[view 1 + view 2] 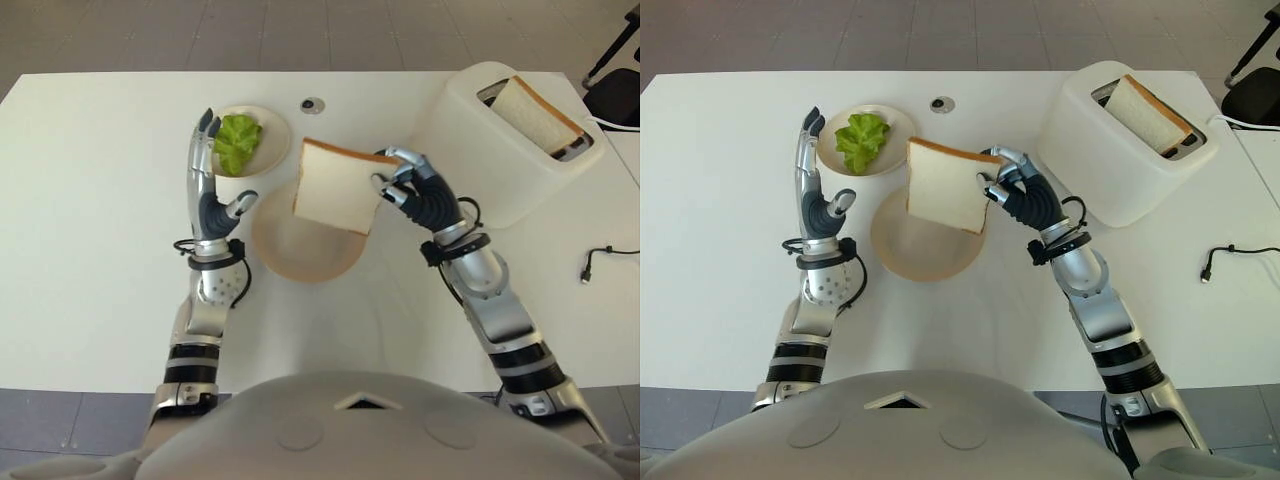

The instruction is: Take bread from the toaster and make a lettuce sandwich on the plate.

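no readable text, labels or signs

Left hand point(205, 185) outstretched; right hand point(415, 195) raised, fingers curled

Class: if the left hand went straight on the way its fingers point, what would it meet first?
The left hand is raised higher than the lettuce bowl's left rim, just beside its fingertips. The slant of its path is unclear, so what it would meet first, if anything, can't be told.
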